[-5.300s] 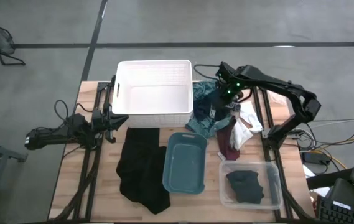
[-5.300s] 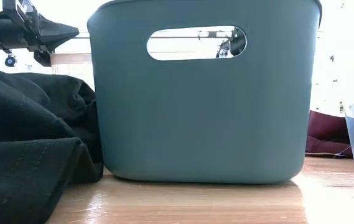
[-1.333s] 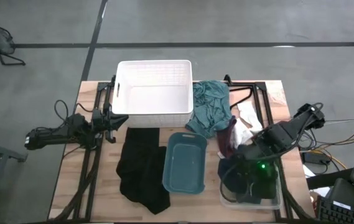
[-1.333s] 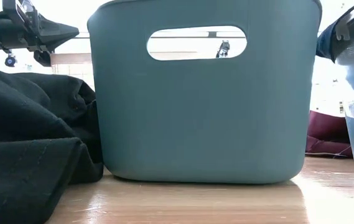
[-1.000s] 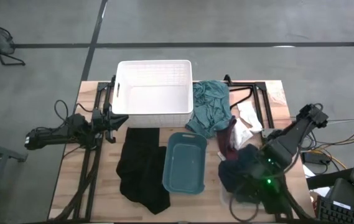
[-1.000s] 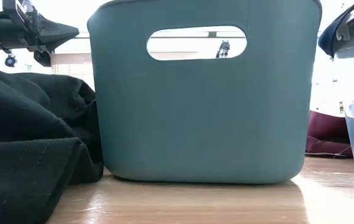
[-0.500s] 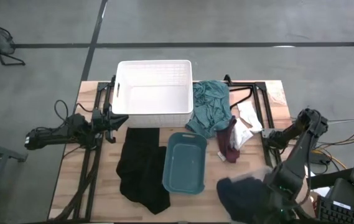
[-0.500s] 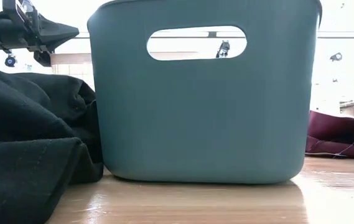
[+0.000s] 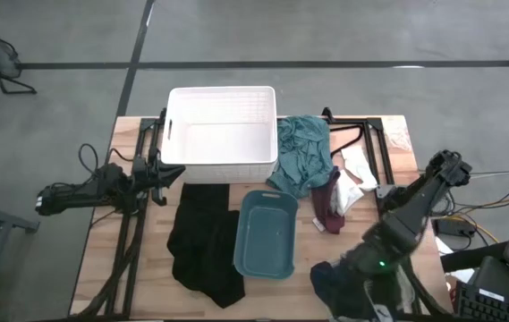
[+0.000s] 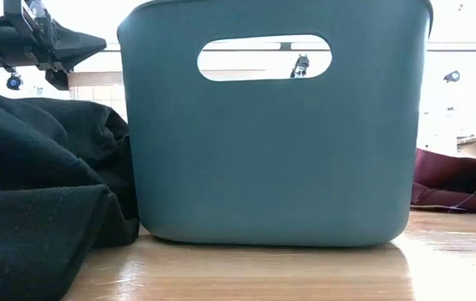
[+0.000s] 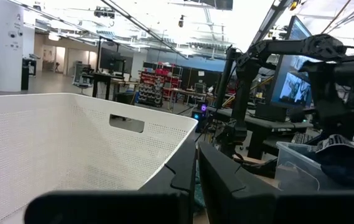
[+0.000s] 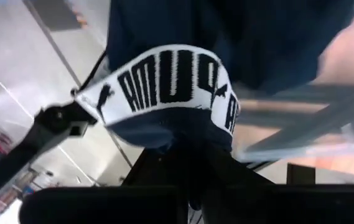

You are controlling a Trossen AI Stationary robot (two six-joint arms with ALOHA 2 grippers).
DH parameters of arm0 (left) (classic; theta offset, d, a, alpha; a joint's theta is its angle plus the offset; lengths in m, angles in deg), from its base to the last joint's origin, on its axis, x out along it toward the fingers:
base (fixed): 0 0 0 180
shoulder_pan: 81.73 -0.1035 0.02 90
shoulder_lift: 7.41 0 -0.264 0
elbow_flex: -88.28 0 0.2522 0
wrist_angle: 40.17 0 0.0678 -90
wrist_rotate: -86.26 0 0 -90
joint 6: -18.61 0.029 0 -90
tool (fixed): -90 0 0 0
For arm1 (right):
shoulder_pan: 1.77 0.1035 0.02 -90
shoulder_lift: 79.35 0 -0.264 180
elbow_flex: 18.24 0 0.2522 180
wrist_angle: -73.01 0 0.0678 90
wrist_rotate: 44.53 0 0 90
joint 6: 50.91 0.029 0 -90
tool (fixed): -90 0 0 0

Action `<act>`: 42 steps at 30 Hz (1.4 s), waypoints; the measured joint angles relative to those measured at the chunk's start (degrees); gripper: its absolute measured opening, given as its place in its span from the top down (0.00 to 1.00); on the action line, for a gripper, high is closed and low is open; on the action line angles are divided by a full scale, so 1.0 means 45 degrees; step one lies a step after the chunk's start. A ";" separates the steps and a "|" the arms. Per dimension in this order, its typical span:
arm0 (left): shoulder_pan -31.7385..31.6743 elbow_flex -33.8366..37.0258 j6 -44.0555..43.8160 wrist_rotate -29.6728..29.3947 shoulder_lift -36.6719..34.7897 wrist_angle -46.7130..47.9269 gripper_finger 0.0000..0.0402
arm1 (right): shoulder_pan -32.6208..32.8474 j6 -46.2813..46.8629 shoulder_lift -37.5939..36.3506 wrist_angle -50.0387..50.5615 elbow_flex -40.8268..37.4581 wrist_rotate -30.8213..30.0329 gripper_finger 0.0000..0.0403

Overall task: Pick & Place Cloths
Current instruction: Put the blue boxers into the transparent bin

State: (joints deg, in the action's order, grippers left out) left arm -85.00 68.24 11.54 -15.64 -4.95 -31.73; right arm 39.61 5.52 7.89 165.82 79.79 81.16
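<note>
The navy cloth [image 12: 183,81] with the white lettered band hangs from my right gripper [image 9: 372,268], whose jaws are closed on it, above the near right corner of the counter [image 9: 214,300]. In the high view it shows as a dark bundle [image 9: 339,286] at the bottom edge of the picture. A clear bin [image 11: 298,168] is held up with it (I see it only in the left wrist view, beside the cloth), and I cannot tell if the jaws pinch its rim too.

The other cloths lie on the counter: the black cloth [image 9: 202,241] left of the teal bin [image 9: 266,234], the teal cloth [image 9: 303,156] beside the white basket [image 9: 222,134], and the maroon cloth [image 9: 327,207] and the small white cloth [image 9: 352,177] between them and the right arm.

The left gripper [image 9: 157,172] waits beside the white basket, jaws closed.

I judge the main risk is that the bin drops or swings against the teal bin, because it is lifted together with the cloth. The cloth could also fall off the counter, since it hangs so close to the edge.
</note>
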 joint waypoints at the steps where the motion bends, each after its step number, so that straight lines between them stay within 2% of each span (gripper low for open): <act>1: 0.0000 -0.0003 -0.0001 0.0000 0.0000 0.0004 0.94 | -0.0331 -0.0176 -0.0025 -0.0007 -0.0172 -0.0030 0.98; 9: 0.0000 0.0001 0.0000 0.0000 -0.0001 0.0049 0.94 | -0.2453 -0.0977 -0.0057 -0.0446 -0.2282 -0.0050 0.98; 12: 0.0000 -0.0002 0.0000 0.0000 -0.0002 0.0054 0.94 | -0.2911 -0.0838 -0.0052 -0.0941 -0.3444 0.0636 0.98; 17: 0.0000 -0.0004 -0.0002 0.0000 -0.0002 0.0059 0.94 | -0.3044 -0.0442 -0.0054 -0.2125 -0.5432 0.1208 0.98; 23: 0.0000 -0.0001 0.0000 0.0000 -0.0005 0.0064 0.94 | -0.3050 0.0445 -0.0033 -0.2458 -0.7138 0.0438 0.98; 25: 0.0002 0.0001 -0.0002 0.0000 -0.0005 0.0064 0.94 | -0.3050 0.0905 -0.0062 -0.2430 -0.7438 0.0801 0.98; 30: 0.0000 0.0001 0.0000 0.0000 -0.0005 0.0064 0.94 | -0.2948 0.1975 -0.0280 -0.2424 -0.7178 0.1774 0.96; 36: 0.0000 -0.0002 0.0000 0.0000 0.0000 0.0064 0.94 | -0.2924 0.2713 -0.0613 -0.2469 -0.5439 0.1812 0.92; 42: 0.0002 0.0001 0.0000 0.0000 0.0000 0.0064 0.94 | -0.2918 0.2728 -0.0630 -0.2430 -0.3753 0.1750 0.81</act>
State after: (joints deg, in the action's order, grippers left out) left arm -84.99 68.24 11.54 -15.64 -4.95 -31.44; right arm 26.48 17.80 5.05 154.89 62.90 89.04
